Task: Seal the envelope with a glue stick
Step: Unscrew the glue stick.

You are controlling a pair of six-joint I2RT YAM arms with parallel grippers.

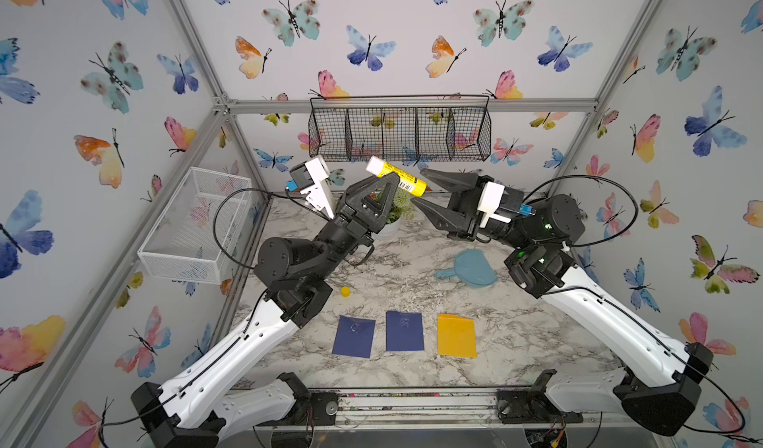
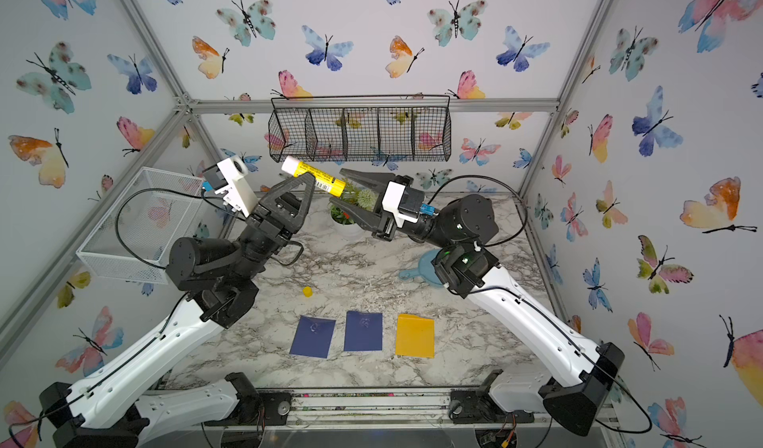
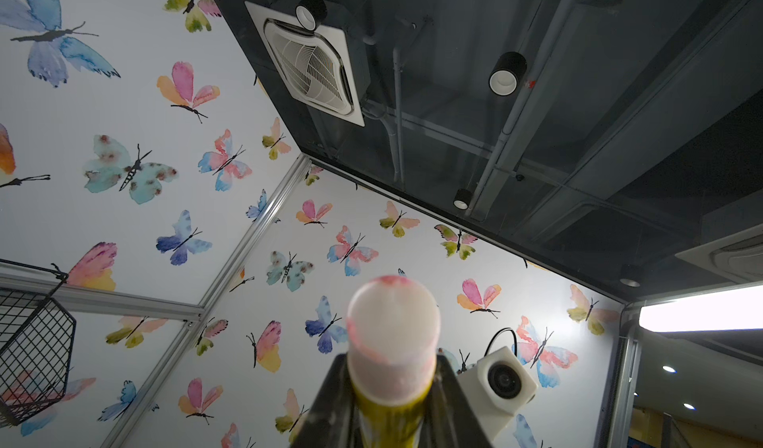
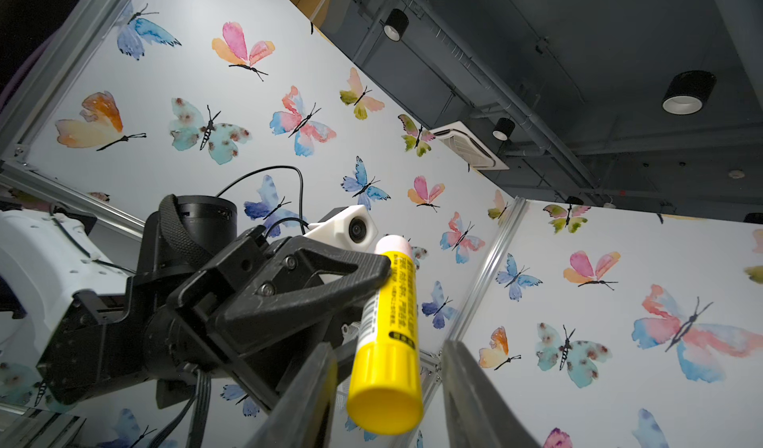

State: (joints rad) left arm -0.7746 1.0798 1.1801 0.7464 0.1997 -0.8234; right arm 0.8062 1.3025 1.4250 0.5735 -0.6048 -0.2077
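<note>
Glue stick (image 1: 406, 179) hangs upper centre in both top views, clamped by left end effector (image 1: 391, 180), tip bared; right end effector (image 1: 417, 185) brackets its base, jaws apart, probably to twist it.

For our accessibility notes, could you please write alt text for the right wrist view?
The left claw grips the yellow glue stick near its uncapped white tip. The stick's yellow base sits between the open fingers of the right claw, apparently untouched; butterfly wallpaper and a dark ceiling lie behind.
</note>
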